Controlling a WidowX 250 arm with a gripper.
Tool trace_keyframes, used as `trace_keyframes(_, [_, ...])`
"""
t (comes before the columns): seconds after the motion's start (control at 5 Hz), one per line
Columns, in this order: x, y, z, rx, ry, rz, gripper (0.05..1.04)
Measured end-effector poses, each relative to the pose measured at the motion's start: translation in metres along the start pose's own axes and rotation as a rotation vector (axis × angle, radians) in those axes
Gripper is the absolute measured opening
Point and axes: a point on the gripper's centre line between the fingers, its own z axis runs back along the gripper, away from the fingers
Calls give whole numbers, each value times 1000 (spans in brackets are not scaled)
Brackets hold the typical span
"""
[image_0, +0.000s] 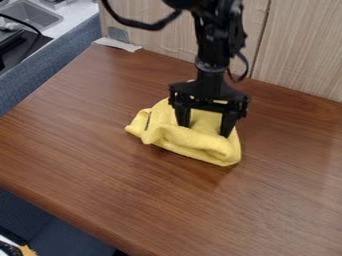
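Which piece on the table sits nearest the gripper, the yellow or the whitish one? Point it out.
The yellow cloth, bunched right under the gripper with its fingers spread; the whitish strip lies away at the table's back corner.

Light: soft, even | glare: I see pale sheen on tabletop (287, 200), right | shadow: faint, near side of yellow cloth (200, 142)

Place: a robot lab, it looked like!
Giveaway: a black robot arm (216, 37) hung over the wooden bench (100, 165)
Backdrop: pale wood-grain panels (300, 50)
Upper left: and there was a sink (33, 15)!
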Motion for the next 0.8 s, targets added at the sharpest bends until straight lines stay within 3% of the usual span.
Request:
trace_keyframes(0.2, [4, 4, -10, 34, 13, 11, 999])
trace_keyframes(0.4, [9, 10, -16, 36, 16, 42, 999])
trace_keyframes(0.8, [21, 55, -16, 48, -24, 208, 999])
